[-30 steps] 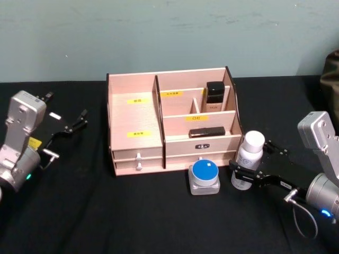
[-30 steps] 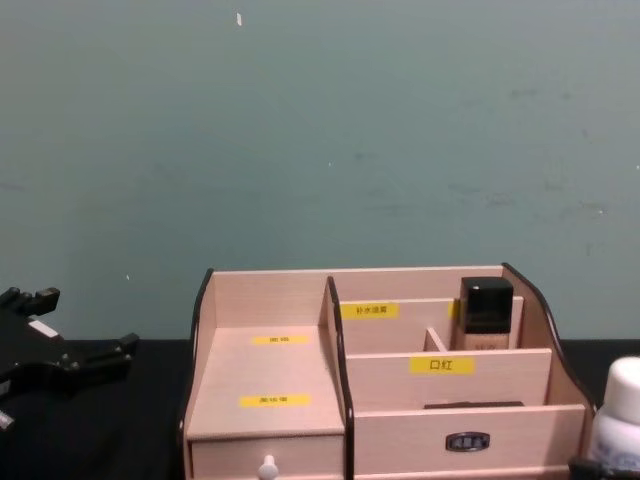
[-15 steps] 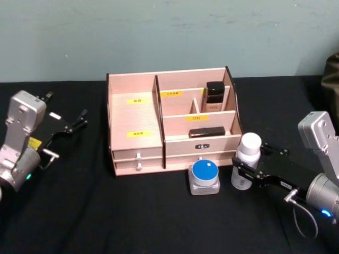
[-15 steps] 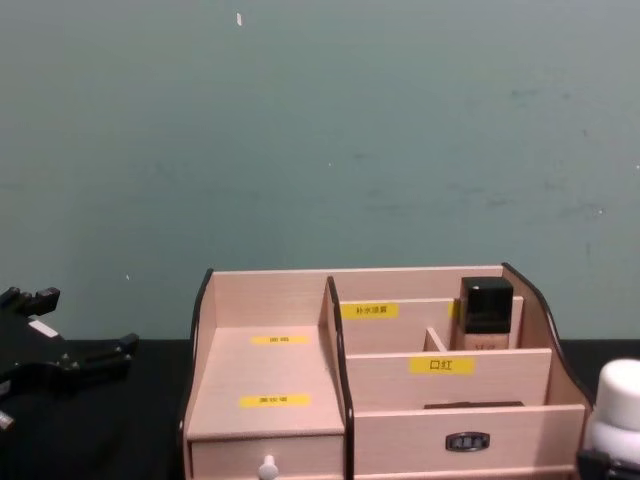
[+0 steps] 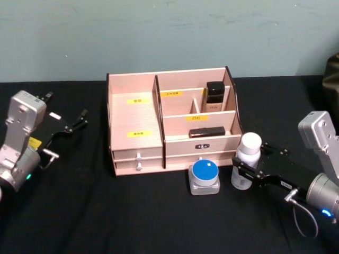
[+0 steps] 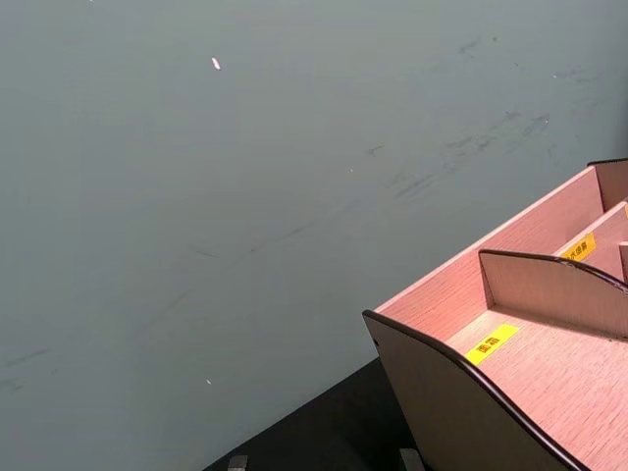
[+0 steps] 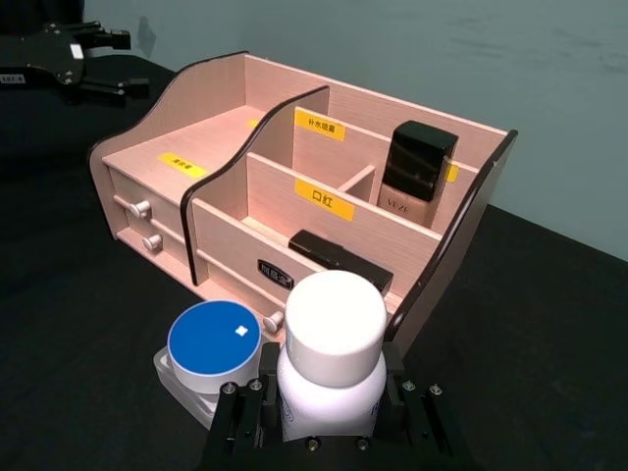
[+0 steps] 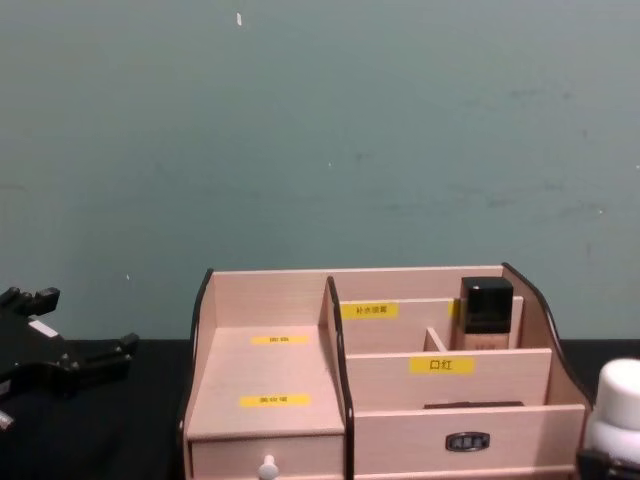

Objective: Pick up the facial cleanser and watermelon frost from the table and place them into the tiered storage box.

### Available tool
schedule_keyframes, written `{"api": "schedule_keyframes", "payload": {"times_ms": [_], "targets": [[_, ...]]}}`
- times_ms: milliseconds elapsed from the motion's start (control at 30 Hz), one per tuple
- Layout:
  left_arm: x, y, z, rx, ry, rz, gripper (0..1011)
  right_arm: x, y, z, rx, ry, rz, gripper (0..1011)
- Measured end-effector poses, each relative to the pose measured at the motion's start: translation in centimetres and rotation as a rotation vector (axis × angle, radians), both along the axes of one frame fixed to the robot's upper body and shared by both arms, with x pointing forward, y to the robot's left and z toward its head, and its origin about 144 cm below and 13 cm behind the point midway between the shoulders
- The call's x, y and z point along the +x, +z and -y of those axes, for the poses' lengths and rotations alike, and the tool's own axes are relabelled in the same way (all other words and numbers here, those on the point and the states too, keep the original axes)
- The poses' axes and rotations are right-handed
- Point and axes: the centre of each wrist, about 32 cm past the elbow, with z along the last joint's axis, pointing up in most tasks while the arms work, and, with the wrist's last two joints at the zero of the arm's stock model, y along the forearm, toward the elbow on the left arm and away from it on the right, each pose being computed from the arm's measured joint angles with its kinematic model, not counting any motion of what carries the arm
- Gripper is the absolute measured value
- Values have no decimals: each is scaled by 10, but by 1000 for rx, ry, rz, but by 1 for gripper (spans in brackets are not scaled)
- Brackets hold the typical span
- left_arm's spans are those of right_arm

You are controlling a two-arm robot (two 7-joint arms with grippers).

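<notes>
Jaws of low, outstretched right arm [image 5: 288, 177] tight around white-capped bottle [image 5: 248, 157] beside tiered storage box [image 5: 135, 114]; left jaws apart.

Black-covered desk [image 5: 159, 222] across the foreground, backed by a plain teal wall [image 5: 159, 32] with faint scuffs and a small white fleck [image 8: 238, 19]. Rectangular bottle with a square black cap and beige body [image 5: 214, 97], upright in the rear right compartment of the tiered storage box [image 5: 135, 116], right of a short divider. Flat black rectangular bar [image 5: 206, 132], lying lengthwise in the lower compartment in front of that bottle. Dark olive bulky object [image 5: 331, 74] at the far right edge, cut off by the view.
</notes>
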Motion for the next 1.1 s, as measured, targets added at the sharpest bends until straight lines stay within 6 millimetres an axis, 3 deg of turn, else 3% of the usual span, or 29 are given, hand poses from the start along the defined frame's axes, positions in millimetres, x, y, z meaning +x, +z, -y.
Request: {"api": "schedule_keyframes", "payload": {"times_ms": [233,500,800,1100], "targets": [[0,0,0,0,0,0,1001,0,10,3,9,21,28,601],[0,0,0,0,0,0,1001,-2,39,0,5,78,92,602],[0,0,0,0,0,0,1001,0,77,-12,33,142,162,601],[0,0,0,0,0,0,1001,14,88,-31,54,166,192,601]]}}
